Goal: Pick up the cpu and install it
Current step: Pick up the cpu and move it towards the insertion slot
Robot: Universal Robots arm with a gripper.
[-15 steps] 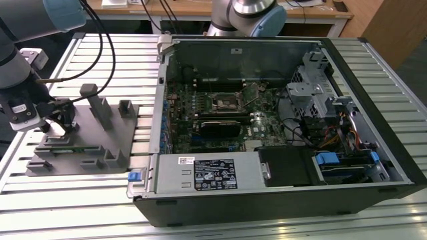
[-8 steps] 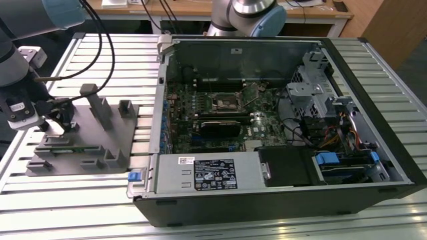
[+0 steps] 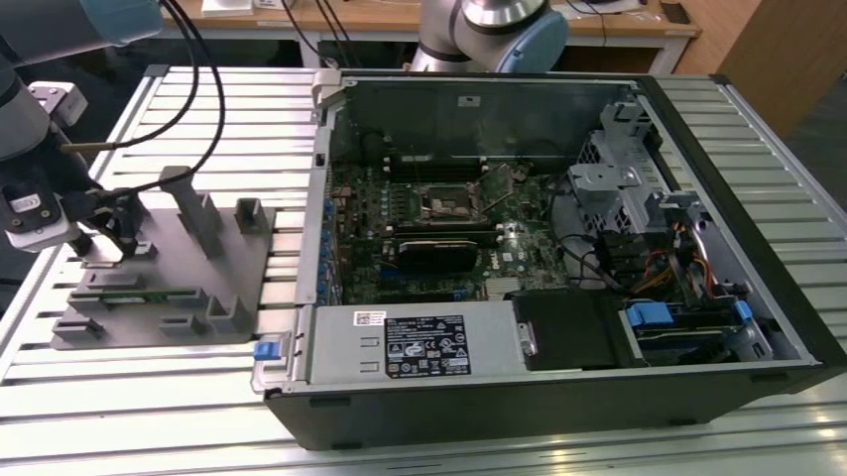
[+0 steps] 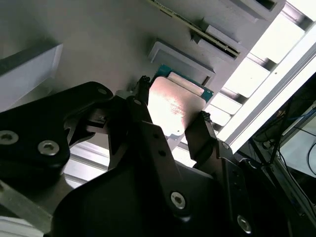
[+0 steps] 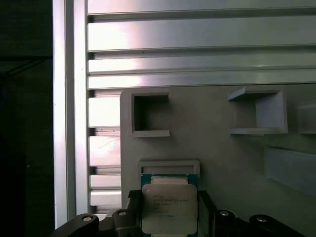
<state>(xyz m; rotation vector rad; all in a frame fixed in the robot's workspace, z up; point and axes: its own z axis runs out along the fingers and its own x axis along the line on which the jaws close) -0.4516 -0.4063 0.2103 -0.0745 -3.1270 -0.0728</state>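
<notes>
The black two-fingered gripper apparently pinches the small flat silver-topped square cpu at the grey plastic tray. An off-centre grip could tilt or drop it.

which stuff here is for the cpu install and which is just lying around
For the job: shiny silver square cpu, black gripper, black square motherboard socket, grey plastic tray.
Lying about: thin green circuit strip, silver metal drive cage, blue plastic latch.
</notes>
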